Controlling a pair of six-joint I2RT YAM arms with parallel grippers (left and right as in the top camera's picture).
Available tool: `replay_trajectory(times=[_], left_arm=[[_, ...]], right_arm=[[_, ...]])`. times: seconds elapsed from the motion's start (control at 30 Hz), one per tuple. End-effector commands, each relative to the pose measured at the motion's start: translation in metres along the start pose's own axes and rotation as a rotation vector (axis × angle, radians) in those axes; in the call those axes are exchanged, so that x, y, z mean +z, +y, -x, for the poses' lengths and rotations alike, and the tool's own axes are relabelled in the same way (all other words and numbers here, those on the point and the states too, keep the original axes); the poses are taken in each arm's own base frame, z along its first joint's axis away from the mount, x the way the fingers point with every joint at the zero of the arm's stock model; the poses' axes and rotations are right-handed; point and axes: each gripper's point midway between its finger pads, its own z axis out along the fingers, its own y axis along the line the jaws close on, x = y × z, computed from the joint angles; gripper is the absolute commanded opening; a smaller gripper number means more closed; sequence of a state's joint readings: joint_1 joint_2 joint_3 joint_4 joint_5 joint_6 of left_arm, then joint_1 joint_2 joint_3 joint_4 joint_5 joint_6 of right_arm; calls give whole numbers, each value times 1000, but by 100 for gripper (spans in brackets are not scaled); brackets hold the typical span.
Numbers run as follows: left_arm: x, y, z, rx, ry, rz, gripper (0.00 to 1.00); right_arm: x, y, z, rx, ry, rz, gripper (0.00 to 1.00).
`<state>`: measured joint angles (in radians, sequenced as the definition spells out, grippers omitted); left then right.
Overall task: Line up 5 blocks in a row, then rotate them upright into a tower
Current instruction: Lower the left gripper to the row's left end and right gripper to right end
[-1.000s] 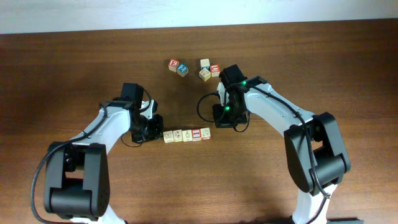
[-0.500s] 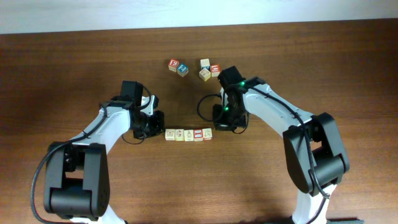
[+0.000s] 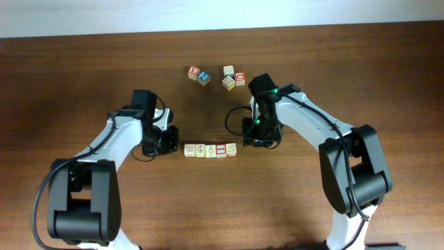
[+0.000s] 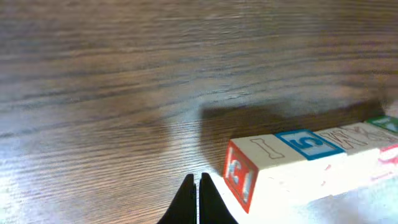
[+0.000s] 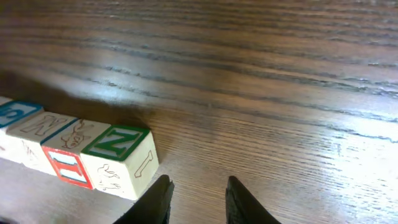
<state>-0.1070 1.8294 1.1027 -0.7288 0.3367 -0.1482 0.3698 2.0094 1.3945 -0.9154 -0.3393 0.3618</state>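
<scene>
My left hand (image 4: 196, 182) was pinched shut near the row of blocks (image 3: 209, 150); my right hand (image 5: 198, 185) stood narrowly parted, holding nothing.

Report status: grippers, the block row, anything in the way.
Left gripper shut, empty. Right gripper open, empty. Five blocks in one row between them, touched by neither. Loose cubes lie well clear; nothing in the way.

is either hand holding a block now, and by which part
Nothing is held. The left hand is shut on nothing beside one end of the row of blocks; the right hand is open and empty by the other end.
</scene>
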Motion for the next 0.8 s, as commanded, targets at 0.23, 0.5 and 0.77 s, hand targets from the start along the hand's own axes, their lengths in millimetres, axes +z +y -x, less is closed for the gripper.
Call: replay_trajectory(times=[0.23,0.5,0.77], left_arm=[[-3,-12,5,92,-3,-72,0],[-4,-21,3,63,3,-123,0],[-1,-20,2,-5,9,-80,0]], right_arm=[[6,15,3,-85,-30,34,5],[9,13,1,-52,-27,30,4],[9,12,0,-33,-24,29,5]])
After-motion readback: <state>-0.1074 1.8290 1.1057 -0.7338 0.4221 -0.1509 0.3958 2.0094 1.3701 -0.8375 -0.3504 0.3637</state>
